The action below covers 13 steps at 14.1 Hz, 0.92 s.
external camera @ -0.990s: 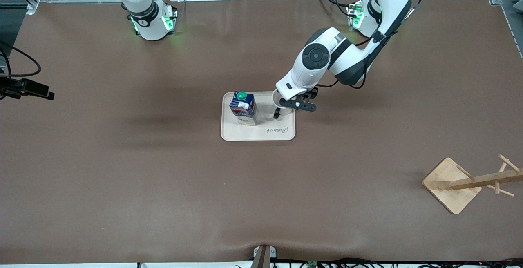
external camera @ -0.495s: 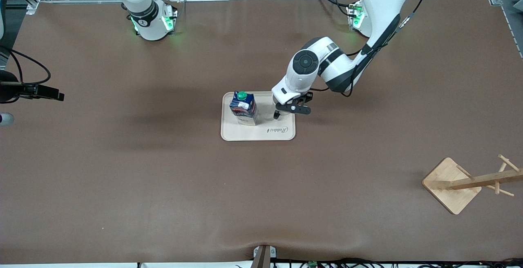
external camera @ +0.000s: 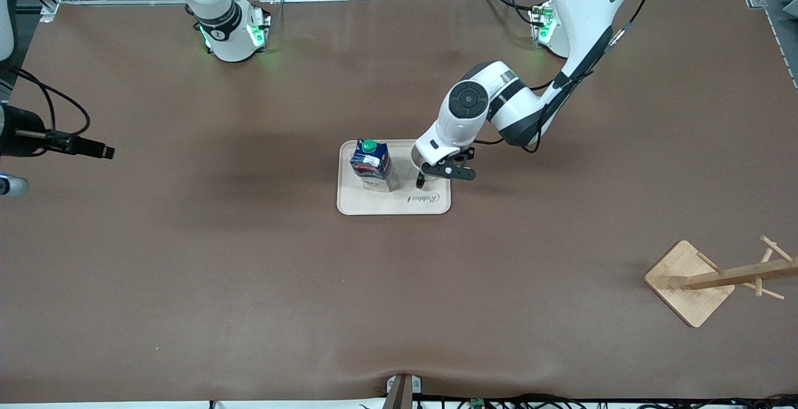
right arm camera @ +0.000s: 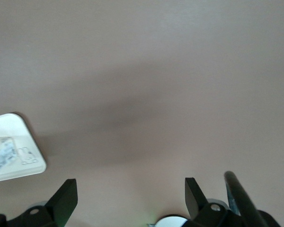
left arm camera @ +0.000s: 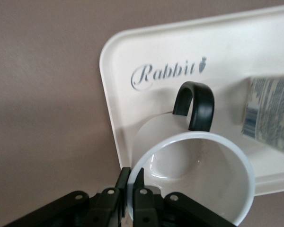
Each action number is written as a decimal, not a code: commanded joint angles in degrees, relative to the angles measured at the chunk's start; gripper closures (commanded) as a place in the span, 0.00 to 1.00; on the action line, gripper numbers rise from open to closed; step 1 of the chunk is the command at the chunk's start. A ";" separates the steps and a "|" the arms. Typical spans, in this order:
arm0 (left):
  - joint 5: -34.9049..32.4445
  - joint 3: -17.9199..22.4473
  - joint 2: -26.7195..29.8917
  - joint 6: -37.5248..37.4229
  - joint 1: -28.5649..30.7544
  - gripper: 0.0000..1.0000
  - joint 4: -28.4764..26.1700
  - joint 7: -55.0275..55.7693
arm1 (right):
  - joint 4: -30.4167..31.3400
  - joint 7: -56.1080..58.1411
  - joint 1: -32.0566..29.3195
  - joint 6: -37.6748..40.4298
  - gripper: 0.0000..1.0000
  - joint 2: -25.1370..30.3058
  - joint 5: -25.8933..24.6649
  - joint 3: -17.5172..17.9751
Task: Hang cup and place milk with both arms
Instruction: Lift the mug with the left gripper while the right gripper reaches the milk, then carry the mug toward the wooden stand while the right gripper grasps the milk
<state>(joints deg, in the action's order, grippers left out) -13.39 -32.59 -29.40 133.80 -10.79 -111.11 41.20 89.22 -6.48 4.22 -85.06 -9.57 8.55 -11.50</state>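
The white cup (left arm camera: 194, 175) with a black loop handle (left arm camera: 195, 106) stands on the pale tray (external camera: 374, 204), at the tray's end toward the left arm. My left gripper (left arm camera: 131, 185) is shut on the cup's rim, one finger inside and one outside. In the front view the left gripper (external camera: 436, 169) partly covers the cup, and only the handle (external camera: 421, 179) and part of the white rim and side show. The dark blue milk carton (external camera: 371, 164) with a green cap stands upright on the tray beside the cup. My right gripper (right arm camera: 131, 198) is open and empty over bare table near the right arm's end (external camera: 100, 150).
A wooden cup rack (external camera: 717, 278) on a square base stands near the left arm's end, nearer the front camera. The tray, marked "Rabbit" (left arm camera: 165, 75), also shows in the right wrist view (right arm camera: 19, 156). The brown table (external camera: 249, 272) lies around them.
My left gripper came down over the cup and now grips its rim. My right arm's hand moved in from the table's edge toward the tray.
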 commanded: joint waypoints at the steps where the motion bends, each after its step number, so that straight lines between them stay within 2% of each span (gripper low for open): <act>1: -1.20 0.07 4.95 -5.54 0.77 1.00 2.47 0.99 | 5.16 -5.19 4.20 -3.69 0.00 0.52 2.96 0.07; 3: -0.86 -0.19 7.51 -13.00 2.78 1.00 6.59 0.73 | 7.89 -12.20 8.33 -5.29 0.00 1.22 3.05 0.07; 7: -0.24 -0.28 12.43 -23.30 8.13 1.00 12.58 0.38 | 7.99 -23.20 17.55 -6.07 0.00 1.05 3.14 0.07; 10: 1.59 -0.45 15.59 -28.06 15.51 1.00 14.52 -1.11 | 7.99 -29.63 25.73 -10.99 0.00 0.43 3.14 0.07; 13: 5.21 -0.37 19.90 -31.22 23.94 1.00 14.43 -12.41 | 7.90 -30.69 31.36 -16.35 0.00 -1.59 3.23 0.07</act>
<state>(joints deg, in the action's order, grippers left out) -10.40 -32.53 -12.90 105.27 8.46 -96.28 34.91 96.84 -35.99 32.74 -98.74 -10.11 11.16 -10.66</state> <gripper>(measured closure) 0.934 0.000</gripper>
